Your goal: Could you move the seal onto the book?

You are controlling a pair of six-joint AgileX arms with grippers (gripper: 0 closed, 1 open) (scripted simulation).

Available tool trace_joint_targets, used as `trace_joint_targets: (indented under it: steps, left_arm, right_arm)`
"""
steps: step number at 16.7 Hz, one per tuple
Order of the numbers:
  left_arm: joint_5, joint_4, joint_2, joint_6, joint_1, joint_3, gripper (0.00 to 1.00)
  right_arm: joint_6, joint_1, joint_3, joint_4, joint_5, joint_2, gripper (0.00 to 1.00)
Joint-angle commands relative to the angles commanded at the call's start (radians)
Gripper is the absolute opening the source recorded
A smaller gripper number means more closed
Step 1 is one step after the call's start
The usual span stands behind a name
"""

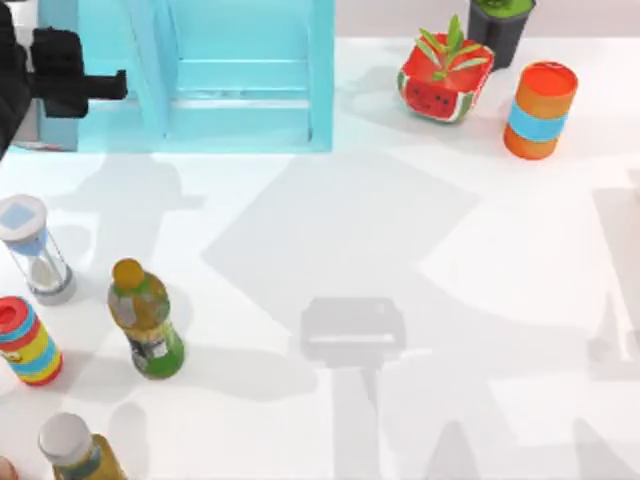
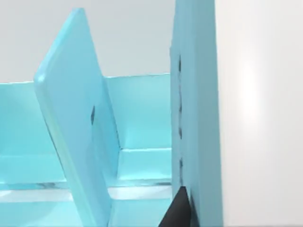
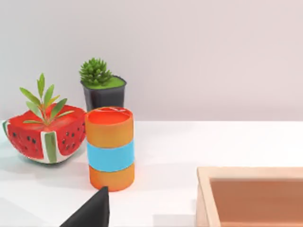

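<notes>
Beside turquoise shelf [image 1: 240, 75], left gripper [image 1: 100, 85]

Turquoise shelf unit [image 1: 240, 75]; white table [image 1: 450, 250]; orange cylinder [image 1: 540, 110] with a blue band and red top; watermelon-patterned pot [image 1: 443, 85], red with black seeds and green-and-white rind, holding green leaves; black pot [image 1: 500, 30] of green succulent. Hourglass [image 1: 38, 250] with pale blue top and grey base; can [image 1: 28, 342] striped red, yellow and blue; green bottle [image 1: 147, 320] with yellow cap; bottle [image 1: 78, 450] with grey cap. Tan wooden tray [image 3: 251, 196].
</notes>
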Motion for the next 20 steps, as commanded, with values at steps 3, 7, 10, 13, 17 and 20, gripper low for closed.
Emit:
trace_joint_targets:
  steps: [3, 7, 10, 13, 17, 20]
  left_arm:
    - [-0.104, -0.012, 0.068, -0.261, -0.112, 0.033, 0.0]
    - [-0.266, -0.034, 0.18, -0.674, -0.286, 0.083, 0.0]
    - [-0.397, -0.054, 0.277, -1.01, -0.425, 0.12, 0.0]
    - [-0.526, -0.077, 0.379, -1.348, -0.562, 0.156, 0.0]
    - [-0.686, -0.109, 0.511, -1.769, -0.732, 0.2, 0.0]
    - [-0.787, -0.131, 0.6, -2.041, -0.839, 0.227, 0.0]
  right_arm:
    - [0.0, 0.0, 0.0, 0.0, 0.0, 0.0, 1.0]
    - [0.0, 0.0, 0.0, 0.0, 0.0, 0.0, 1.0]
    - [0.0, 0.0, 0.0, 0.0, 0.0, 0.0, 1.0]
    - [0.0, 0.0, 0.0, 0.0, 0.0, 0.0, 1.0]
    - [0.0, 0.0, 0.0, 0.0, 0.0, 0.0, 1.0]
    - [0.0, 0.0, 0.0, 0.0, 0.0, 0.0, 1.0]
